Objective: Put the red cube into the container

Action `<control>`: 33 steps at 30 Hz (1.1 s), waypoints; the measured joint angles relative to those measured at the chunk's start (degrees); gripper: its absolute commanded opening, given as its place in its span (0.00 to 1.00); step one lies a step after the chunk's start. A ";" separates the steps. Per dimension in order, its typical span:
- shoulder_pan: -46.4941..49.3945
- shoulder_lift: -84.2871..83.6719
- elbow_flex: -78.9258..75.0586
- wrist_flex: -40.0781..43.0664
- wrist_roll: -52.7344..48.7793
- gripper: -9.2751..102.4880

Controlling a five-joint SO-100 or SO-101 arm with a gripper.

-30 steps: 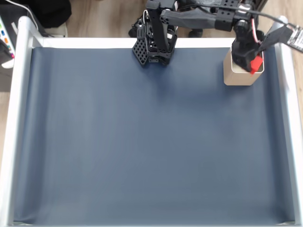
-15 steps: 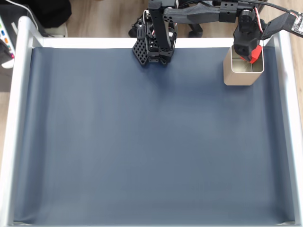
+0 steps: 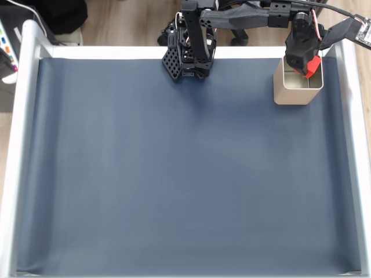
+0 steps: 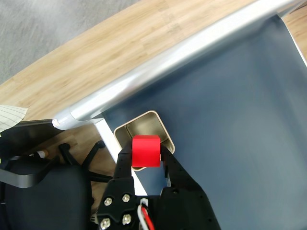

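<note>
Red cube (image 4: 145, 151) sits pinched between the two black fingers of the gripper (image 4: 145, 154), one finger pressed on each side face, its top and front faces showing plainly in the wrist view. In the fixed view the red cube (image 3: 312, 65) is held above the container (image 3: 297, 94), over the tin's 1 o'clock corner, and is not down inside it. The container is a square silver-beige tin with rounded corners and a shiny inside, its mouth open upward; in the wrist view the container (image 4: 156, 125) lies just beyond the cube, toward 12 o'clock. The tin stands on a dark blue mat (image 3: 174, 174), at the mat's 1 o'clock corner in the fixed view, close to the pale metal frame (image 3: 23, 145) that edges the mat. The black arm (image 3: 243, 17) reaches from its base (image 3: 188, 58) at the mat's 12 o'clock edge across toward 3 o'clock. Wooden floor (image 4: 96, 57) lies outside the frame.
</note>
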State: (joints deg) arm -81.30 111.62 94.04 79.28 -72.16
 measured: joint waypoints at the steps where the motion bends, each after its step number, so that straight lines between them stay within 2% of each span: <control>1: 0.00 0.00 0.09 0.00 0.00 0.21; 10: 0.00 0.26 1.76 0.00 -0.97 0.26; 33: 0.00 0.70 1.85 -0.09 -2.20 0.27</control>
State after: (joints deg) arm -81.30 112.32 95.89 79.19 -74.36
